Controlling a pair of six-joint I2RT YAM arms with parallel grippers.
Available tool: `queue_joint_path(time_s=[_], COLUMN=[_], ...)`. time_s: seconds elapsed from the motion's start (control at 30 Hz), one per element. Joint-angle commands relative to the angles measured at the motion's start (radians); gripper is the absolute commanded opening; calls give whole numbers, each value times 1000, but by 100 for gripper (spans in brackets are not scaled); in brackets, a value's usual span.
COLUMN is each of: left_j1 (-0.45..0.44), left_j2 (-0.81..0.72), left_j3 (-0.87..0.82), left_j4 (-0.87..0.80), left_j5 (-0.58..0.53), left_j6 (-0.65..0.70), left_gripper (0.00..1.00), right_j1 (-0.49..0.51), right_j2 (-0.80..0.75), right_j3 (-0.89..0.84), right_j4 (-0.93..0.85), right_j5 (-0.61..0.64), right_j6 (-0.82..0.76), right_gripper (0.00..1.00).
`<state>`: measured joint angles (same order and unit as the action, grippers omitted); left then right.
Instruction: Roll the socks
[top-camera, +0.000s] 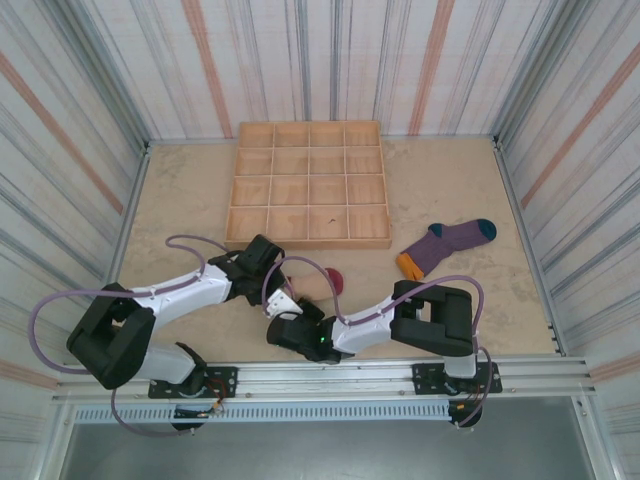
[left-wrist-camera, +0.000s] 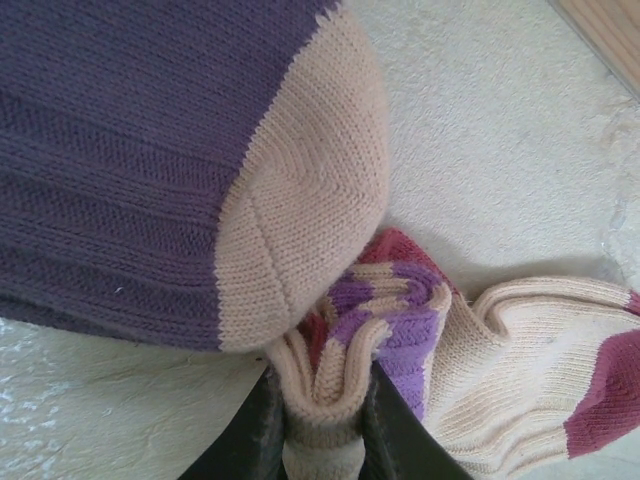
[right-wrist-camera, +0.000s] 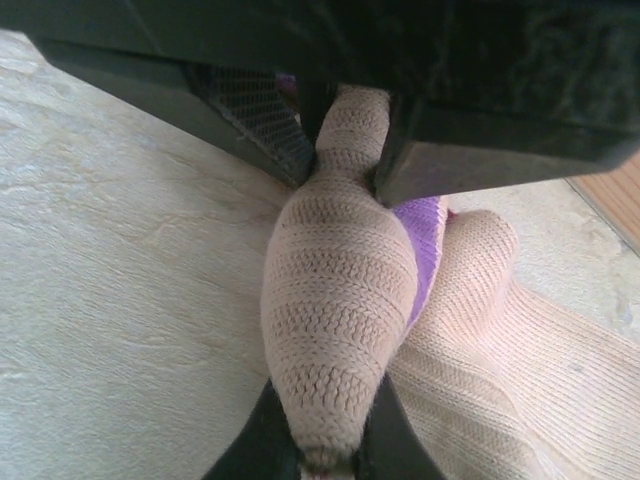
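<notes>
The cream sock (left-wrist-camera: 520, 350) with a striped cuff and a maroon toe lies bunched on the table, and both grippers pinch it. My left gripper (left-wrist-camera: 322, 400) is shut on a fold of its cuff. My right gripper (right-wrist-camera: 330, 440) is shut on the cream sock (right-wrist-camera: 340, 300) close by, facing the left gripper's dark fingers (right-wrist-camera: 470, 150). From above, the two grippers (top-camera: 283, 298) (top-camera: 290, 322) meet near the front middle. A dark purple sock (left-wrist-camera: 130, 150) with a tan toe lies right beside the left gripper. The purple sock (top-camera: 445, 247) with a teal toe and an orange cuff lies flat to the right.
A wooden tray (top-camera: 308, 243) with several square compartments stands at the back middle of the table. Striped walls close in the table on three sides. The metal rail (top-camera: 400, 375) with the arm bases runs along the near edge.
</notes>
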<state>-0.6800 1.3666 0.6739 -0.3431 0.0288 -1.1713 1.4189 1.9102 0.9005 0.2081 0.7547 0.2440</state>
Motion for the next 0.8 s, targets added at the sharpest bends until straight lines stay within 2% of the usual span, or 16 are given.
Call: queue_joint_path(time_s=[0.0, 0.07, 0.17, 0.27, 0.43, 0.57, 0.63, 0.77], left_j1=[0, 1, 6, 11, 43, 82, 96, 102], left_j2=[-37, -48, -80, -126, -157, -124, -77, 67], left_j3=[-16, -15, -17, -22, 32, 63, 87, 208], left_j4=[-18, -19, -27, -15, -52, -41, -4, -43], left_j5=[44, 48, 54, 63, 92, 149, 211, 302], left_j6=[27, 37, 49, 61, 157, 255, 335, 530], left_gripper=[18, 36, 58, 73, 75, 74, 72, 71], right_j1=[-20, -30, -49, -80, -128, -139, -143, -143], right_j2=[-13, -34, -67, -105, -152, -158, -164, -162], right_j3=[-46, -87, -152, -227, -327, -366, -375, -392], right_j4=[-2, 33, 85, 148, 244, 272, 289, 317], right_j5=[-83, -138, -197, -281, -389, -412, -425, -442], right_j6=[78, 105, 138, 169, 224, 253, 255, 251], right_gripper=[0, 0, 0, 0, 0, 0, 0, 0])
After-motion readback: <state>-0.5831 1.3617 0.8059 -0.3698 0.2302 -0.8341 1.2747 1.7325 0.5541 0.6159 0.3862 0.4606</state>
